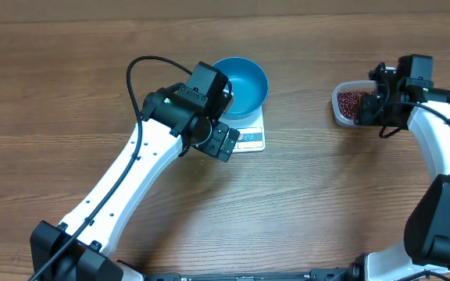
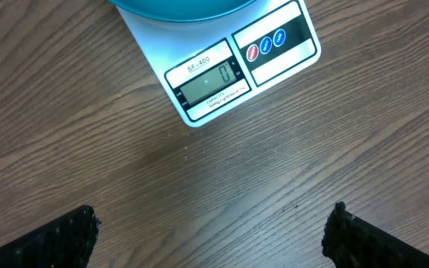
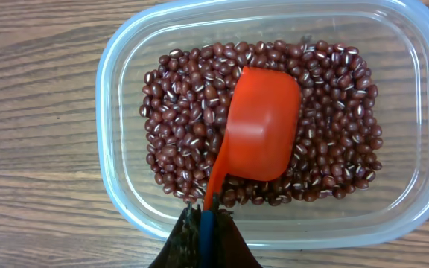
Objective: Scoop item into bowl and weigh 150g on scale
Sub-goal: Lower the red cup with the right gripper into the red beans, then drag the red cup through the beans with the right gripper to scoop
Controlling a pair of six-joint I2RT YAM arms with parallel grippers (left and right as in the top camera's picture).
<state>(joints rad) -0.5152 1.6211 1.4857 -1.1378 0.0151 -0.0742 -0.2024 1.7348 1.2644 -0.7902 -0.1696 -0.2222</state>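
Observation:
The blue bowl (image 1: 242,84) stands on the white scale (image 1: 250,139), whose display (image 2: 208,80) shows 0. My left gripper (image 2: 211,234) hangs open over bare table just in front of the scale, nothing between its fingers. Dark red-brown beans (image 3: 192,134) fill a clear plastic tub (image 3: 125,193), at the right in the overhead view (image 1: 351,101). My right gripper (image 3: 205,227) is shut on the handle of an orange scoop (image 3: 263,134), which lies bowl-down on top of the beans inside the tub. The bowl's inside looks empty in the overhead view.
Wooden table (image 1: 319,195) all around. The left arm (image 1: 131,172) stretches diagonally from the front left toward the scale. The right arm (image 1: 444,156) runs along the right edge.

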